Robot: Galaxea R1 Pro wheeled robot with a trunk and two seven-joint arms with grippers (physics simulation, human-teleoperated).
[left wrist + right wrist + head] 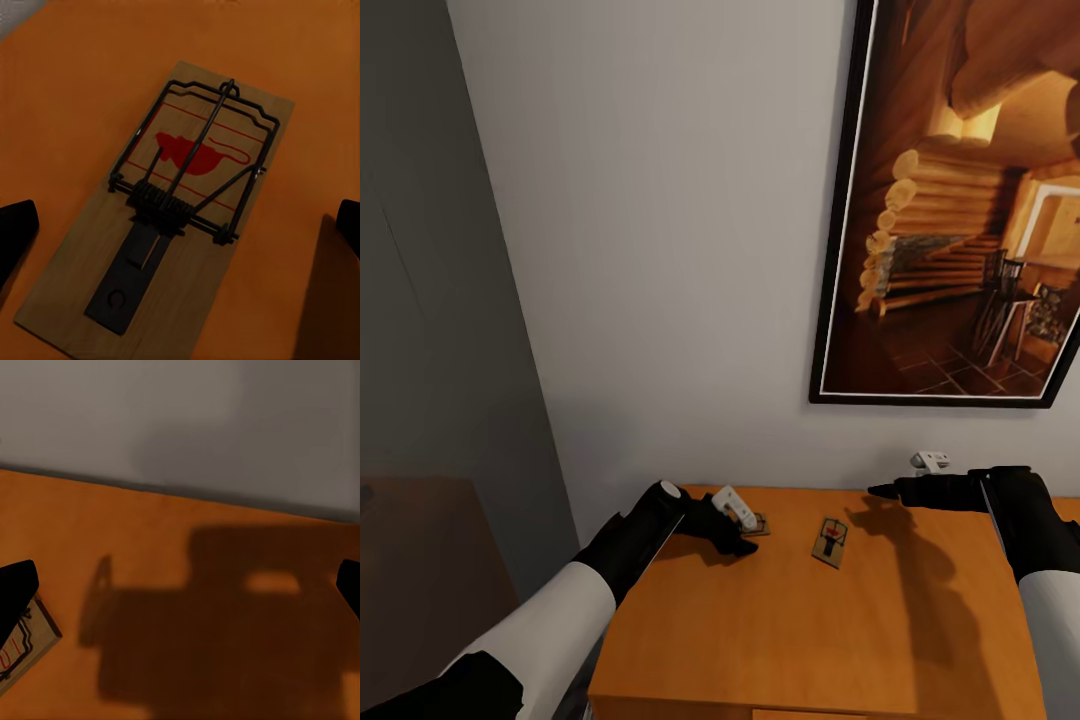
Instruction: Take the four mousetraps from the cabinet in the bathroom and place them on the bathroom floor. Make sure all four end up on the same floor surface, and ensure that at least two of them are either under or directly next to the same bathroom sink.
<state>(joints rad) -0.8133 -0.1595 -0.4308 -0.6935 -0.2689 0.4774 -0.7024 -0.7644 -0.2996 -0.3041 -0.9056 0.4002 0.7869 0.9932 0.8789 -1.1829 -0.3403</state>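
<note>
Mousetraps lie on the flat top of the orange-brown cabinet [920,640], which stands against a pale wall under a framed picture [960,200] of a log interior. Two are visible from the head view: one trap [830,541] out in the open near the middle of the top, and another [756,524] just under the left gripper [738,530]. None shows on the floor, so the task looks barely begun; all the carrying and placing by the sink appears still to come. In the left wrist view the trap [161,210] is a long wooden slab with a red mouse print, its spring across the middle and its wire bar at one end; its long axis runs slantwise between the two dark fingertips [15,232], which stand wide apart and touch nothing. The open trap's long axis points roughly toward the wall, tilted a little. The right gripper [890,490] hovers above the cabinet near the wall, jaws spread wide and empty, a trap corner [22,649] beside one finger.
</note>
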